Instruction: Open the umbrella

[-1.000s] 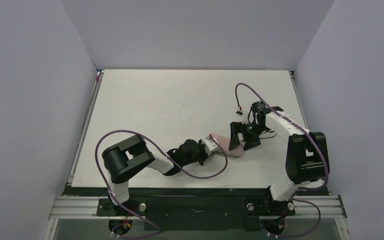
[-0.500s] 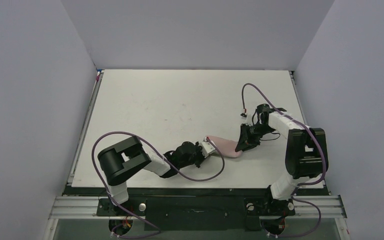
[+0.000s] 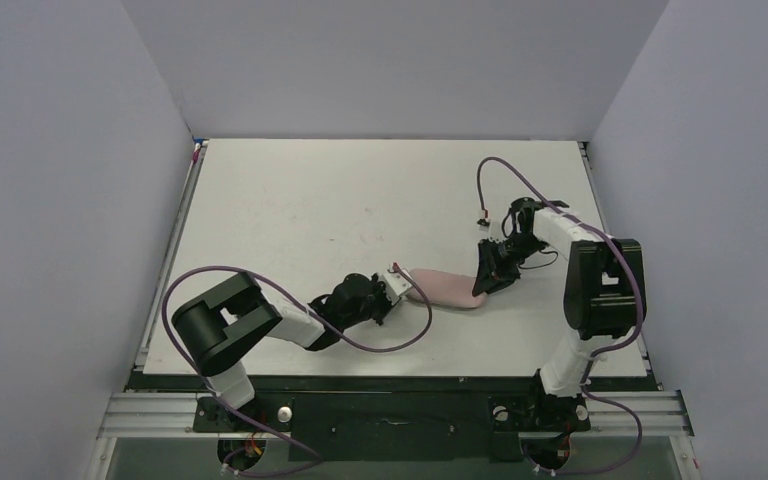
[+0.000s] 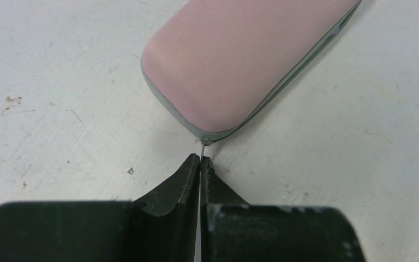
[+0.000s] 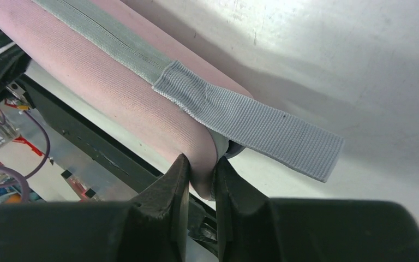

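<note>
The umbrella itself is hidden. A pale pink oblong fabric sleeve [image 3: 445, 287] with grey zip trim lies flat on the white table [image 3: 310, 200] between both arms. My left gripper [image 3: 401, 279] sits at its left tip, shut on a thin grey zip pull [image 4: 202, 144] that runs from the sleeve [image 4: 240, 60] into the left gripper [image 4: 200, 159]. My right gripper [image 3: 480, 284] is at the sleeve's right end. In the right wrist view the right gripper [image 5: 201, 165] is shut on the rounded pink end of the sleeve [image 5: 114, 82], beside a grey webbing strap [image 5: 262, 123].
Purple cables [image 3: 500, 170] loop off both wrists above the table. Grey walls [image 3: 60, 200] close in the left, back and right sides. A black rail [image 3: 390, 380] runs along the table's near edge by the arm bases.
The right gripper has gone from open over the sleeve's right end to shut on it. The left gripper has drawn back to the left, and the sleeve now lies stretched between them.
</note>
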`<state>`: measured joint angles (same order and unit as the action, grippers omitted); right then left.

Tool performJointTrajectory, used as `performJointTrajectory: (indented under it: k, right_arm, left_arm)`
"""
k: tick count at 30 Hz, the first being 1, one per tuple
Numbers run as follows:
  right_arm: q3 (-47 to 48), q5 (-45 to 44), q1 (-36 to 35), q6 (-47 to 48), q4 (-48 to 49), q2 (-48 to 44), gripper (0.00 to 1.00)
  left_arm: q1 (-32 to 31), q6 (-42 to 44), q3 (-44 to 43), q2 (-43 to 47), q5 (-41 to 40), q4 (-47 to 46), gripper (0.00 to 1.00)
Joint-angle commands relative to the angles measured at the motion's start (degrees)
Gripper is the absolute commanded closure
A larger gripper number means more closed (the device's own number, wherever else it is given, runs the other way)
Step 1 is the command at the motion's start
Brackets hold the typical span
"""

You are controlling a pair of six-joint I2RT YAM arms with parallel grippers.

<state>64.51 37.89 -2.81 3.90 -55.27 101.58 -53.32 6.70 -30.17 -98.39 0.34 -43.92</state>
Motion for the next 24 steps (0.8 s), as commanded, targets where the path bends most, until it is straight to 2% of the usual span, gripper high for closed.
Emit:
performJointTrajectory:
  k: [1, 5, 7, 8, 10, 13, 16, 24]
  right_arm:
    - [4.5, -11.2, 1.3, 7.7, -0.5, 3.3, 1.0]
    - [11.0, -11.3, 0.6, 12.1, -4.8, 6.4, 1.0]
    - [14.3, -10.4, 0.3, 12.3, -5.1, 7.3, 0.74]
    - [15.4, -9.4, 0.3, 11.2, -5.0, 7.4, 0.46]
    - [18.7, -7.7, 0.5, 9.1, -4.8, 7.4, 0.2]
    - [23.5, -5.9, 1.3, 6.8, -4.9, 6.7, 0.15]
    - [22.9, -5.1, 2.5, 4.6, -5.0, 3.8, 0.14]
    - [4.4, 1.6, 7.9, 4.1, -6.2, -4.0, 0.14]
  left_arm:
    - [2.7, 3.4, 1.1, 2.5, -0.8, -0.6, 1.0]
    - [2.8, 6.4, 1.6, 2.2, 1.7, -2.5, 1.0]
    - [2.4, 6.6, 1.0, 1.6, 2.9, -2.9, 1.0]
    - [1.9, 6.6, 0.5, 1.3, 3.2, -3.3, 1.0]
    - [1.0, 6.4, -0.5, 0.6, 3.8, -3.6, 1.0]
    - [-0.7, 5.2, -2.0, -0.9, 3.9, -3.9, 1.0]
    - [-1.8, 4.1, -3.9, -2.1, 3.6, -4.3, 1.0]
    - [-4.2, 1.1, -7.1, -4.7, 2.7, -4.4, 1.0]
